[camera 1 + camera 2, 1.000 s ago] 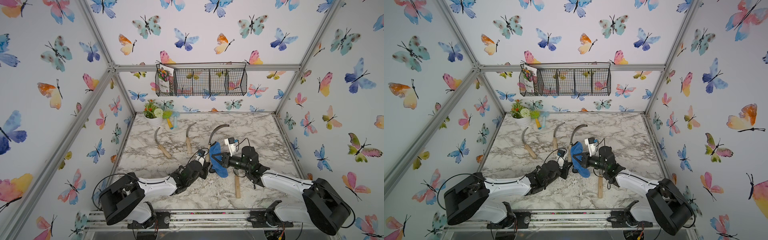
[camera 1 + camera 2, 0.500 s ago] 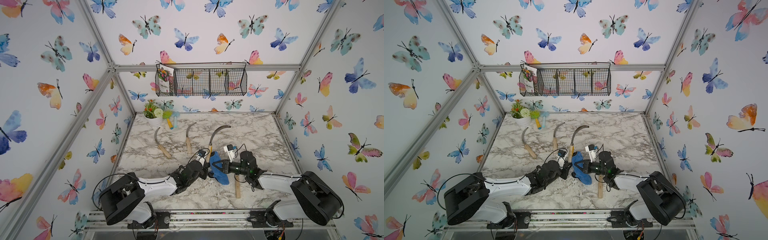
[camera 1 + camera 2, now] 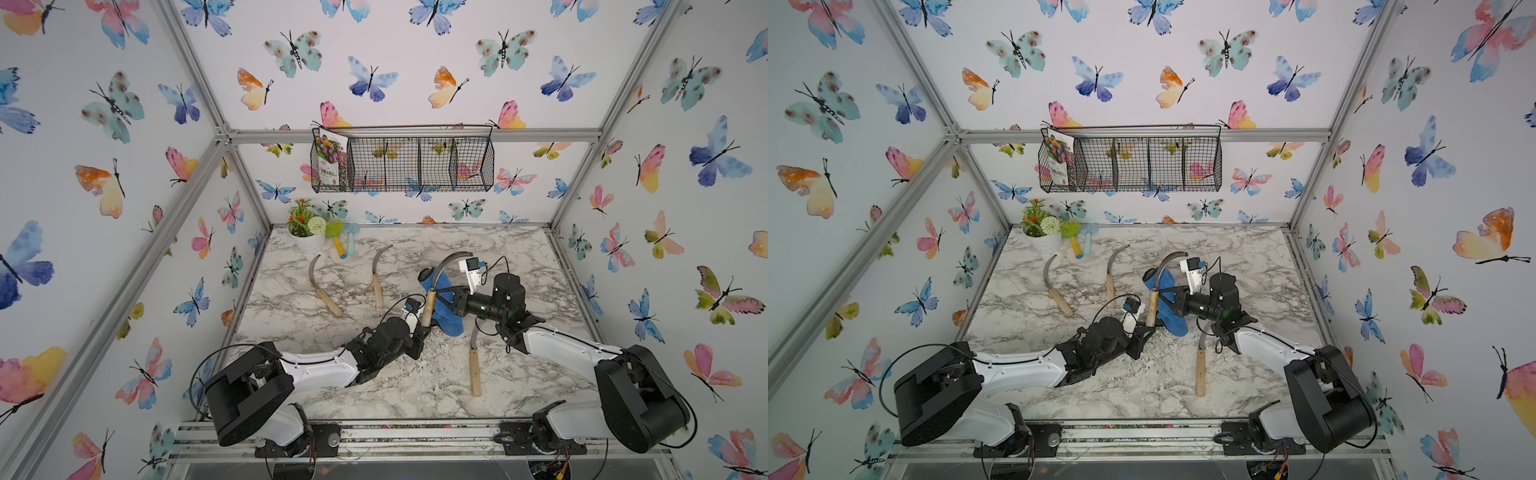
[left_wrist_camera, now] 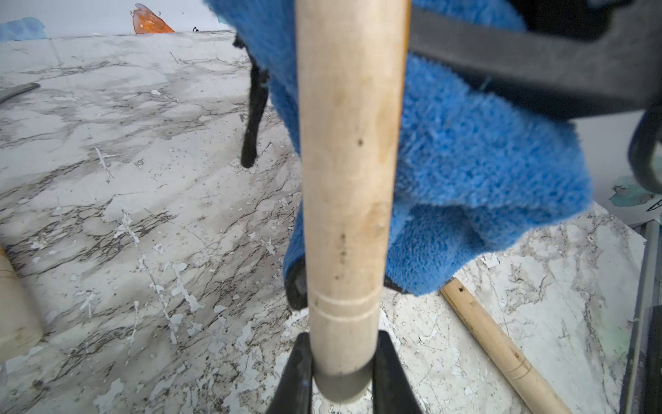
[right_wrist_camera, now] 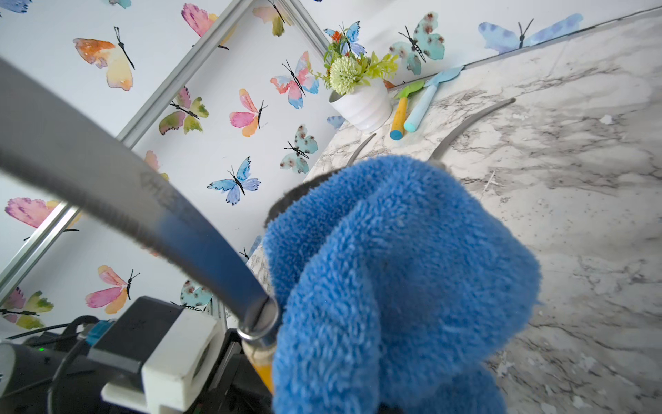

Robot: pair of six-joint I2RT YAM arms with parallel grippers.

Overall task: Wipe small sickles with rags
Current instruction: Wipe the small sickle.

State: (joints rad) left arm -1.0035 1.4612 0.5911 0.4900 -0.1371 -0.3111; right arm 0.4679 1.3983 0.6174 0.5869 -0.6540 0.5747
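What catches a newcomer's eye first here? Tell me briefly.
Mid-table, the left end effector holds a sickle up by its wooden handle, and the right end effector holds a fluffy blue cloth against it. Three other sickles lie flat on the marble table, ringed by butterfly wallpaper.

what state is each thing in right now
held sickle: lifted, blade up
left hand: shut on held sickle's handle
right hand: shut on blue rag
blue rag: bunched, hanging beside the handle
other three sickles: lying flat on table
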